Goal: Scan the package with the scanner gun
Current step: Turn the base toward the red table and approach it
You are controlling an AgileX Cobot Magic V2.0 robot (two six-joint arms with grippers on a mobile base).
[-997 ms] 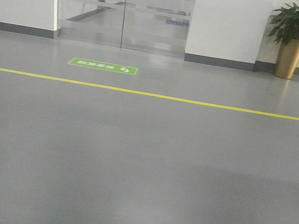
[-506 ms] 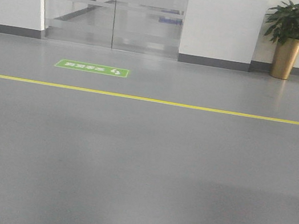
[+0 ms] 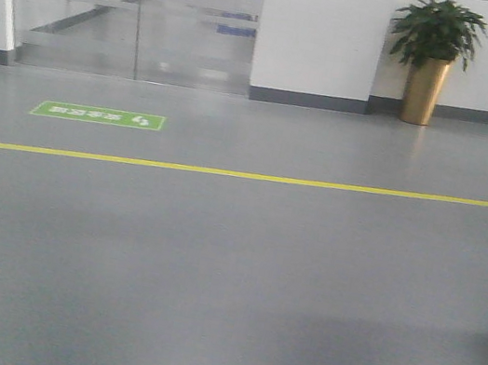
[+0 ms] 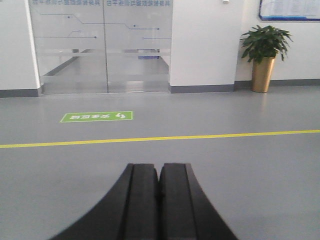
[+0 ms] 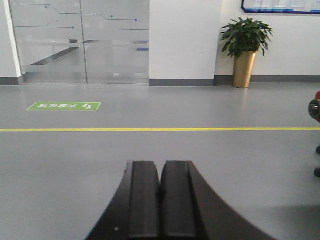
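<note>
Glossy grey floor [image 3: 224,293], wide open.
Curved black left claw [image 4: 159,172] and right claw [image 5: 160,172], clenched tight; thin yellow line [image 3: 245,175] crosses far.

The front-facing camera looks out level across the grey floor [image 3: 221,311] toward the green floor sign [image 3: 98,114]. It is slightly rolled, so the yellow line [image 3: 245,175] on the near side of the sign climbs away from it. Each wrist camera sits just behind its own pincer and faces the same way: the left pincer [image 4: 159,172] and the right pincer [image 5: 160,172] fill the bottom middle of their views, very close and blurred. All three views share the sign, the line, the glass doors [image 3: 132,12] behind the sign and the potted plant [image 3: 433,55] well off to the sign's side. The sign is distant in all three.
</note>
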